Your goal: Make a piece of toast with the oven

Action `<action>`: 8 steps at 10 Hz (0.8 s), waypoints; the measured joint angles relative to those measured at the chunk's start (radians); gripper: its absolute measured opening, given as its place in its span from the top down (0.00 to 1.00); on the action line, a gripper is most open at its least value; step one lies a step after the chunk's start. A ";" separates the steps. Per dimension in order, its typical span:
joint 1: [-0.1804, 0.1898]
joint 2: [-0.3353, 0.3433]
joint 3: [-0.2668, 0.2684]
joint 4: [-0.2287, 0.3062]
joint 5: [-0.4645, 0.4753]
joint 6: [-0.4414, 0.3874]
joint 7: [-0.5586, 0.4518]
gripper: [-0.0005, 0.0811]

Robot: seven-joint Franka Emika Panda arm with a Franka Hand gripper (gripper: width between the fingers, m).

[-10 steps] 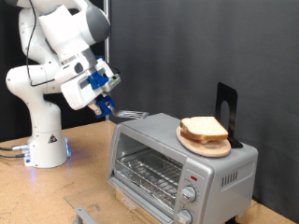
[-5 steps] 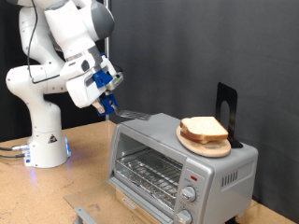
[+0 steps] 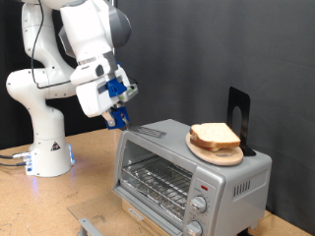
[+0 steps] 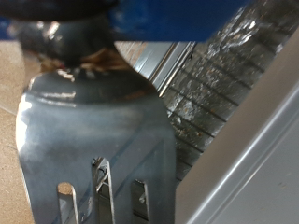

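The silver-grey toaster oven (image 3: 187, 175) stands on the wooden table, with its wire rack (image 3: 156, 182) showing at the front. On its top lies a round wooden board (image 3: 219, 152) with stacked slices of pale bread (image 3: 215, 136); no single slice lies apart from them. My gripper (image 3: 119, 117), with blue fingers, is shut on the handle of a slotted metal spatula (image 3: 148, 129). It holds the blade just over the oven's top corner, on the exterior view's left. In the wrist view the spatula blade (image 4: 93, 131) fills much of the picture's left half, with the rack (image 4: 220, 79) behind it.
A black upright stand (image 3: 238, 116) sits on the oven's top behind the board. The robot's white base (image 3: 44, 138) stands at the exterior view's left. The grey handle of the oven's open glass door shows at the bottom edge. Two knobs (image 3: 200, 205) are on the oven's front.
The gripper with the spatula has moved a little towards the exterior view's right, bringing the blade closer over the oven's top corner. The bread and board have not moved.
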 joint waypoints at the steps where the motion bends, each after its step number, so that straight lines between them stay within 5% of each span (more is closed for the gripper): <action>1: 0.003 0.033 0.008 0.017 0.006 0.011 0.001 0.46; 8: 0.037 0.117 0.083 0.060 0.083 0.093 0.018 0.46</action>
